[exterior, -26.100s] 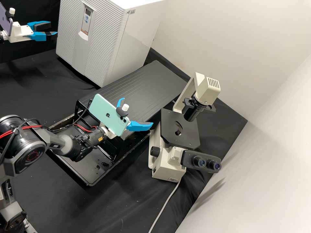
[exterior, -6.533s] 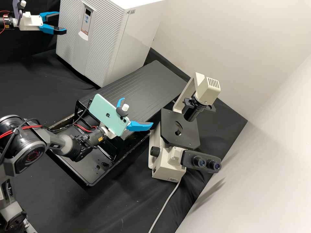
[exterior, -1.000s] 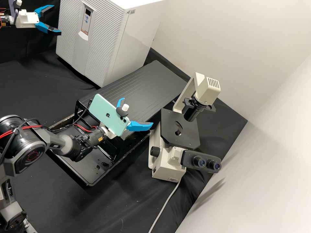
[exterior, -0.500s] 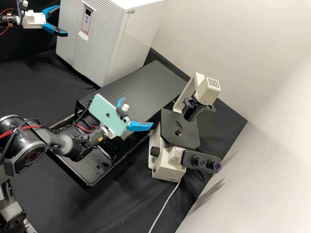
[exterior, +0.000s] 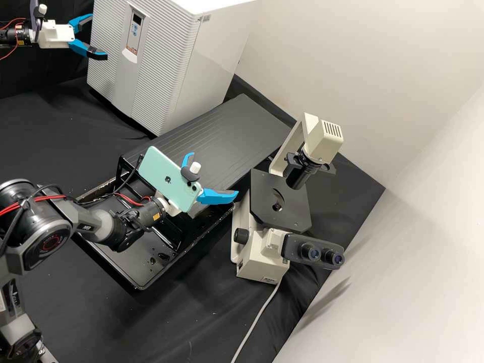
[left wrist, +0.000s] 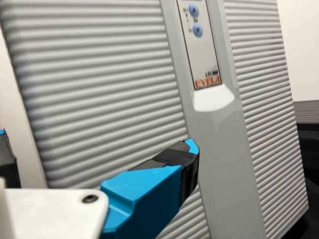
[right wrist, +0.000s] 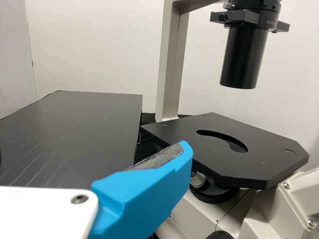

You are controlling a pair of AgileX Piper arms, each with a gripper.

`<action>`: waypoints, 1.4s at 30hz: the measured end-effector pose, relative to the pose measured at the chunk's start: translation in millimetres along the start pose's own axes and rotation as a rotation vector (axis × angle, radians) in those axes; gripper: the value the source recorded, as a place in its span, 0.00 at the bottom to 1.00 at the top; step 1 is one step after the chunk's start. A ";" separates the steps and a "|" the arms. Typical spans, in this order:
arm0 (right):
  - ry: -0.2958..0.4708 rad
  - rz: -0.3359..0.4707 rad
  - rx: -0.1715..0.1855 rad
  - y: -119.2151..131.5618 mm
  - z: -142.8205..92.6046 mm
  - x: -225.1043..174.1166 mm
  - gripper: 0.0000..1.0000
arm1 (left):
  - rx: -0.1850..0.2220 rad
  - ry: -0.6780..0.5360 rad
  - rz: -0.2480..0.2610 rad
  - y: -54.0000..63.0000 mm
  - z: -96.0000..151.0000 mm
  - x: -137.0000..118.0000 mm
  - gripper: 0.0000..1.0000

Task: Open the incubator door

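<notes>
The left gripper (exterior: 99,37), fingers spread wide, is at the closed incubator door (exterior: 161,65), one finger before its ribbed front; contact cannot be told. The right gripper (exterior: 214,173), also wide, has the microscope (exterior: 280,201) beside it.

Ahead of the left gripper (exterior: 99,37) we see a ribbed, plastic-looking incubator door (exterior: 169,63), and lower than both, matt black cloth (exterior: 60,131).
</notes>
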State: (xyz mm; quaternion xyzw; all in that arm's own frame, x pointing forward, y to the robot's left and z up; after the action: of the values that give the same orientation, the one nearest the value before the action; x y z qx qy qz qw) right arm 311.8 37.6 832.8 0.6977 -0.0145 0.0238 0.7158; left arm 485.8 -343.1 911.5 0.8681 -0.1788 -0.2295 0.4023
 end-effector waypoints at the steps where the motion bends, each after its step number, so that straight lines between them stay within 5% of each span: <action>1: 0.000 0.000 0.000 0.0 0.0 0.0 1.00 | -0.003 -0.001 -0.002 -2.4 0.0 0.7 1.00; 14: 0.000 0.000 0.000 0.0 0.0 0.0 1.00 | 0.004 -0.025 0.013 -0.1 -1.2 11.2 1.00; 25: 0.000 0.000 0.000 0.0 0.0 0.0 1.00 | -0.010 -0.029 -0.002 -15.1 -3.9 12.6 1.00; 42: 0.000 0.000 0.000 0.0 0.0 0.0 1.00 | -0.025 -0.007 0.016 -18.7 -25.9 6.7 1.00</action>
State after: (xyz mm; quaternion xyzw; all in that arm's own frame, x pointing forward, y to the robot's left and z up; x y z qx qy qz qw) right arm 311.8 37.6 832.8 0.6977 -0.0145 0.0238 0.7158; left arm 507.8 -319.1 910.0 0.8607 -0.1844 -0.2314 0.4143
